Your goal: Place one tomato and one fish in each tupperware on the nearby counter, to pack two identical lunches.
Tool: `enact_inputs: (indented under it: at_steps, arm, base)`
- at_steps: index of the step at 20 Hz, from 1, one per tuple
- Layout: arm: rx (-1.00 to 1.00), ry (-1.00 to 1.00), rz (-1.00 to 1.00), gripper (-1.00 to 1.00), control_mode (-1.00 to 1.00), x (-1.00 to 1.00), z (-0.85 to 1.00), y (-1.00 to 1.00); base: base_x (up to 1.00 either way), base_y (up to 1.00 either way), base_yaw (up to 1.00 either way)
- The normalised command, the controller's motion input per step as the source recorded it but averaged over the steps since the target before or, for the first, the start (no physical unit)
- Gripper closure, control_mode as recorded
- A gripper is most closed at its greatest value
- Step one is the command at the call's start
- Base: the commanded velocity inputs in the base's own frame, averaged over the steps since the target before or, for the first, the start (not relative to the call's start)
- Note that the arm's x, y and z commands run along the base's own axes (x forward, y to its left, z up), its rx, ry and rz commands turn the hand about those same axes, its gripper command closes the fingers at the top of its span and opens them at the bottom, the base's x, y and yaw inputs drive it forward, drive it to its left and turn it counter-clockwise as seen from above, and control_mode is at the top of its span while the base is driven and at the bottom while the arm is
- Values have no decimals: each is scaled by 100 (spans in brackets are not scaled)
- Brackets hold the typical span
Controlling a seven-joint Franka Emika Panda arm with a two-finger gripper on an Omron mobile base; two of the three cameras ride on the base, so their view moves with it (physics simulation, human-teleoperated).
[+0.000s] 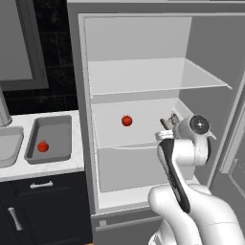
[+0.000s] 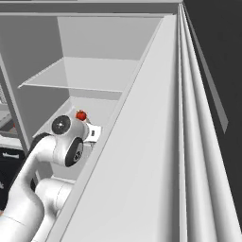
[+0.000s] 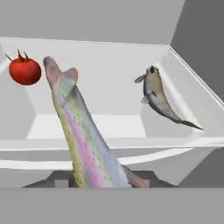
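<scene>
tomato (image 1: 43,146) in tupperware (image 1: 57,125) | tupperware on counter (image 1: 52,168)

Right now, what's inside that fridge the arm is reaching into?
On the middle shelf: a tomato, a grey fish, and a rainbow-coloured fish in the claw. The arm hides part of the lower compartment.

Even, flat rendered light; sharp, no glare.

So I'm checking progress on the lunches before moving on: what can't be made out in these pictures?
- Tool's fingertips, hand view: hidden behind the long rainbow-coloured fish rising from the bottom edge.
- Lighter grey tray, left base view: cut off by the left edge, contents unseen.
- Small grey fish, left base view: partly hidden by the white arm, too small to detail.
</scene>
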Motion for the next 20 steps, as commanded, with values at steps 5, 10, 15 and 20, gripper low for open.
enact_inputs:
  at_steps: [5,10,15,20]
  arm:
    - [0,53,0,100,100,-80,-2,-3]
    - [0,0,0,100,100,0,0,0]
    - [0,0,0,100,100,0,0,0]
    - [0,0,0,100,100,0,0,0]
  base:
    - [-20,0,0]
    - [-99,74,13]
    - [-25,100,5]
    - [17,100,0]
